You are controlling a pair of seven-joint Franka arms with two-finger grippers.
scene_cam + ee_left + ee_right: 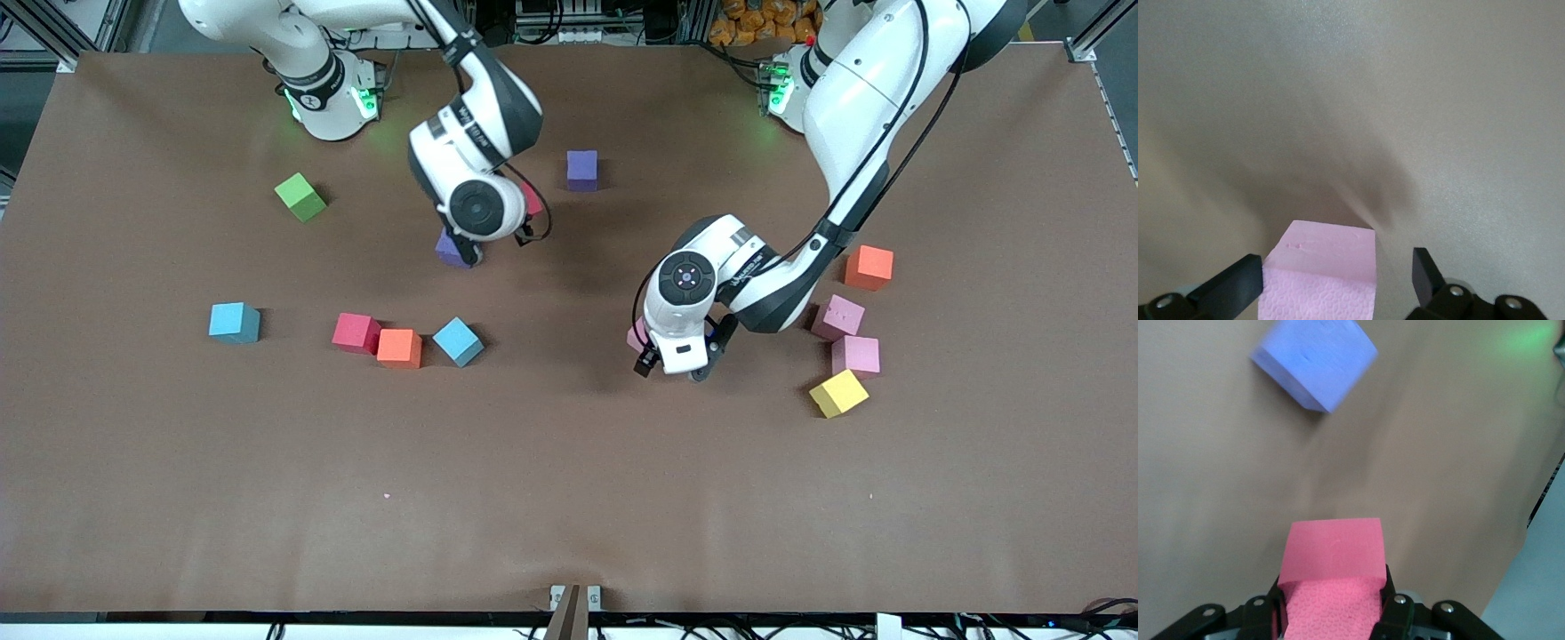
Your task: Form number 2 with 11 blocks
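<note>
yellow block sits lowest in the front view, nearest that camera, toward the left arm's end of the brown table. just beside it, a little farther off, are two pink blocks, then an orange block farther still.

left gripper is low over the table's middle, jaws spread wide with a gap on only one side of a third pink block; its black fingers do not pinch the block. in the front view this block is mostly hidden by the wrist.

right gripper is raised, pinching a red block between its jaws. a purple block peeks out under that wrist in the front view; it seems to rest on the table, though the arm covers much of it.

another purple block sits farther from the camera. toward the right arm's end are a light blue block, a red block touching an orange block, another light blue block, and a lime-green cube.
</note>
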